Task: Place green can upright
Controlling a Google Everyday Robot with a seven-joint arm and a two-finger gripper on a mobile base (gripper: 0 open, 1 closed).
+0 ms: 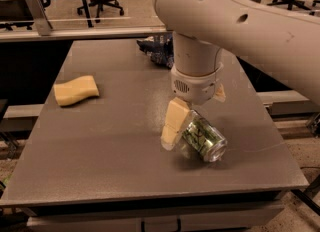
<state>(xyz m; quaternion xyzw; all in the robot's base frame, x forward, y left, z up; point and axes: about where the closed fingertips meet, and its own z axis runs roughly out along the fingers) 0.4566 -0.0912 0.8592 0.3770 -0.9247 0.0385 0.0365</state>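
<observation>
green can (202,138) is down on its side on the right-front part of the table (115,146), axis tilted. One silver end faces the camera and front-right; the other end is tucked up under the wrist.

Handling, my read:
- thin metal, light. Can't tell if full or empty, so weight is unknown
- wall is shiny and slick and will dent if squeezed hard
- round body, so it rolls the moment it's let go on its side
- rims are stiff, the mid-wall is the soft part

Best hold: across the round body near mid-length, squeeze square to the axis and moderate force. Stay off the pull-tab end. Tip it until the bottom end sits flat before release, otherwise it topples or rolls toward the front-right edge, which is near.

gripper (189,127) is right at the can, low over the table and straddling it from above-left. Its cream pad is just off the can's left side. The far pad shows to the right of the wrist, and the gripper is wide open, not clamped, just loose around the can.

Table is flat, matte grey, smooth and hard, with no lip visible at the edges. Fine for standing a can, no help stopping a roll.

Also on it, both well apart from the can: yellow sponge (76,90) at left-middle, crinkly blue-white bag (156,52) at the back, partly behind the arm (235,21).

Room is dim. Office chairs (100,3) and a rail (80,32) sit behind the table.
</observation>
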